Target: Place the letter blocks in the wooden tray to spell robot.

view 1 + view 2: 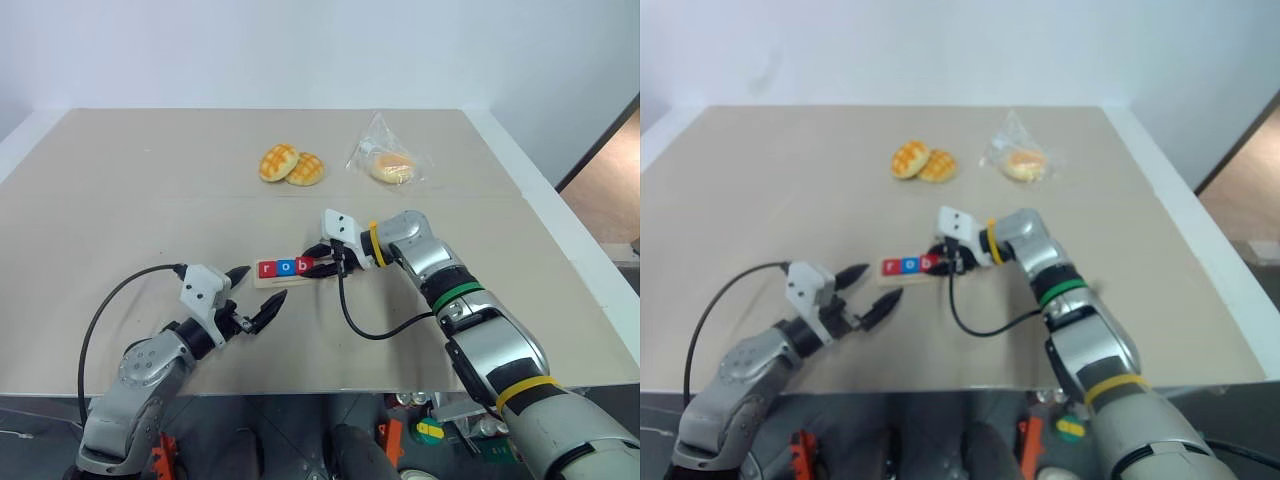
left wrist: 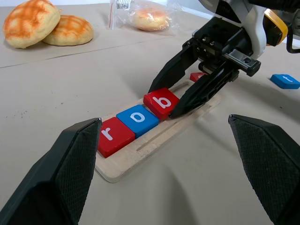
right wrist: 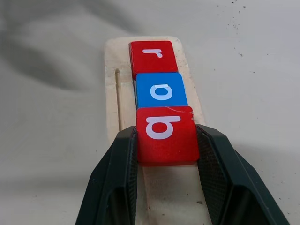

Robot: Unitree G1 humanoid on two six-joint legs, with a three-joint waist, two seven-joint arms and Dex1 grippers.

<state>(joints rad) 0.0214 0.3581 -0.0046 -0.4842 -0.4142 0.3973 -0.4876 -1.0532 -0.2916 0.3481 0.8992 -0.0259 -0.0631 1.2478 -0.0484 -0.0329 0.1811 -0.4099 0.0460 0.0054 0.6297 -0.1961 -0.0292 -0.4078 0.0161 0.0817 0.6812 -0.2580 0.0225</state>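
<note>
The right hand [image 3: 166, 154] grips the red "b" block [image 3: 165, 133] just over the wooden tray [image 2: 154, 140], third beyond the blue "o" [image 3: 161, 91] and red "r" [image 3: 152, 57]. The left hand [image 1: 250, 296] hangs open nearby over the worktop [image 1: 150, 200]

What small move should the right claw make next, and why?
Probably lower and press the tile flat. The right claw grips the red square tile marked b, which still appears to be tilted and slightly raised over the pale wooden tray against the blue o tile, after the red r tile.
</note>
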